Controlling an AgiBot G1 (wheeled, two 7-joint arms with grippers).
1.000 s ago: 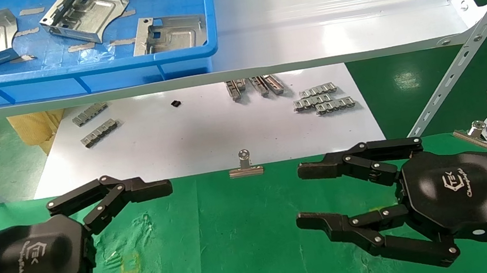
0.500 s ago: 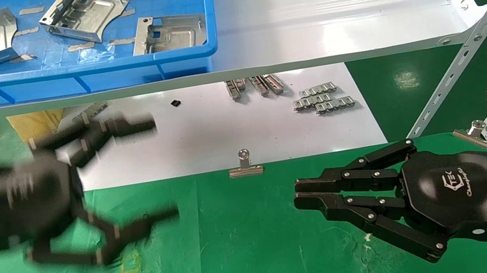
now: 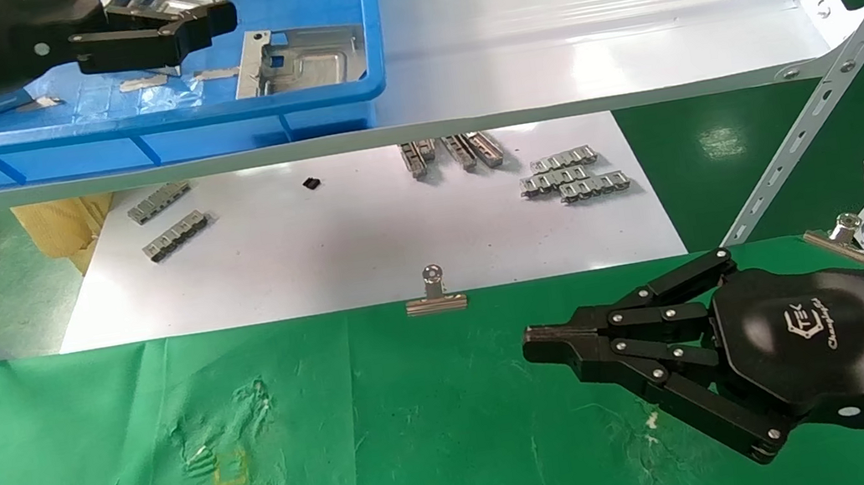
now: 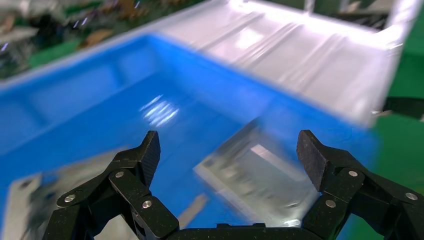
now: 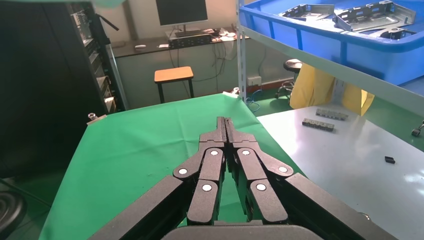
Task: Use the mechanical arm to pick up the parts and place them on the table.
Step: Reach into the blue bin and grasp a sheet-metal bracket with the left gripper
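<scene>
Hovering: left gripper [image 4: 230, 150] fingers spread, empty, over tray [image 3: 128, 124] | part [image 3: 301, 60] long axis left-right | right gripper [image 3: 535, 342] closed, empty

Silver plates [image 3: 305, 59] in blue tray [image 3: 130, 137]; green cloth table [image 3: 394, 451] with yellow square mark [image 3: 230, 469]; black claws; white sheet [image 3: 363, 235].

The head camera looks forward and down from above on the green counter [image 3: 427, 446] and the blue tray [image 3: 212, 121]. The left wrist camera sits close behind the left claw [image 4: 230, 155], facing into this same tray [image 4: 100, 100]. The right wrist camera looks along the right claw [image 5: 225, 125], low over the counter [image 5: 150, 145], with the tray [image 5: 320, 45] far.
</scene>
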